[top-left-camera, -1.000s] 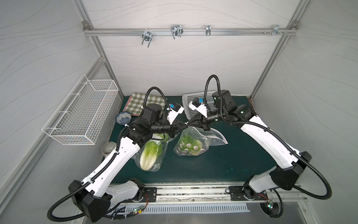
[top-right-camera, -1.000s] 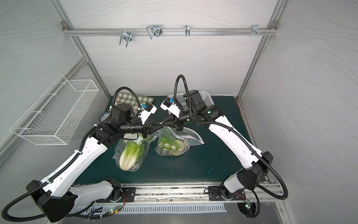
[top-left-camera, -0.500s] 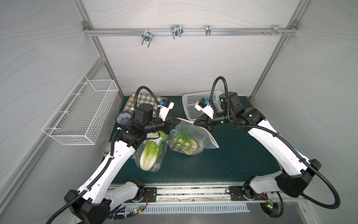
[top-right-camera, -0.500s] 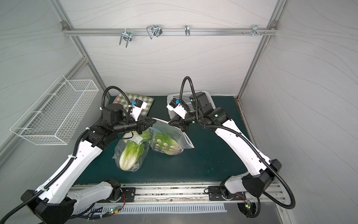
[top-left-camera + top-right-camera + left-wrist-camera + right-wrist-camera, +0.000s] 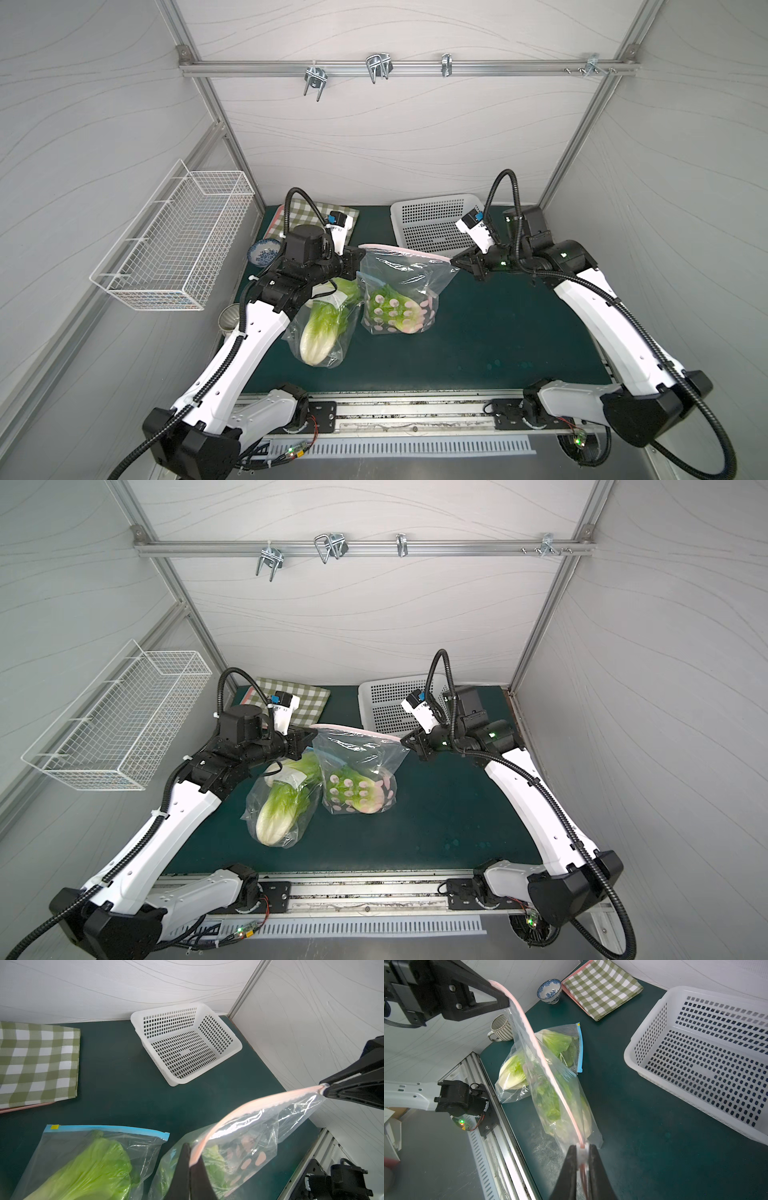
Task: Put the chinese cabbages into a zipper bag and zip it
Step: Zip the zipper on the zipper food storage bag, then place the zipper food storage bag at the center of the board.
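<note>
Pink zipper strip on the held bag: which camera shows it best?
Right wrist view: the pink zipper strip runs end to end, close up, between the left fingers and the right fingers. The left wrist view shows the strip too, foreshortened. Both top views show only a thin, small line.

The pink-zip bag [image 5: 399, 282] hangs stretched across the middle, barring passage there; the blue-zip bag [image 5: 324, 328] lies just left of it. The mat [image 5: 498, 332] is bare right of them and in front. A basket [image 5: 432, 224], cloth [image 5: 39, 1059], bowl [image 5: 262, 254] and cup [image 5: 229, 322] line the back and left edges.
</note>
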`<move>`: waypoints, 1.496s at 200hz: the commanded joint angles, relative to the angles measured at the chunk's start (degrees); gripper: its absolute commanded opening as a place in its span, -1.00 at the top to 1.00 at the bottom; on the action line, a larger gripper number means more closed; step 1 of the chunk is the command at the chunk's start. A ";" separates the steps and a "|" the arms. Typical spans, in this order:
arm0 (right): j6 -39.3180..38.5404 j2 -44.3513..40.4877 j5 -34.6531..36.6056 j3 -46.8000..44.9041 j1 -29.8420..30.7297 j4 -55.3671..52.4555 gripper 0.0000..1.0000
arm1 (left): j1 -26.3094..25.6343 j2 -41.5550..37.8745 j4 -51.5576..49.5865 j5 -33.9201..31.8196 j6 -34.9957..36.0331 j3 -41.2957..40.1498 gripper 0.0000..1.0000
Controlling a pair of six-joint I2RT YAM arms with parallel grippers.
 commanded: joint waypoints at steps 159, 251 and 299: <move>23.49 20.35 -9.82 -27.94 7.71 41.63 -0.56 | 5.67 27.70 1.84 -15.25 -4.17 4.49 1.00; 47.74 19.73 -27.83 -28.50 5.74 41.07 0.99 | 5.90 26.50 -5.55 -13.10 -7.86 3.22 1.00; 51.37 8.78 -35.32 -36.53 3.37 36.23 1.00 | 4.46 24.05 -8.61 -12.52 -9.86 -0.15 0.87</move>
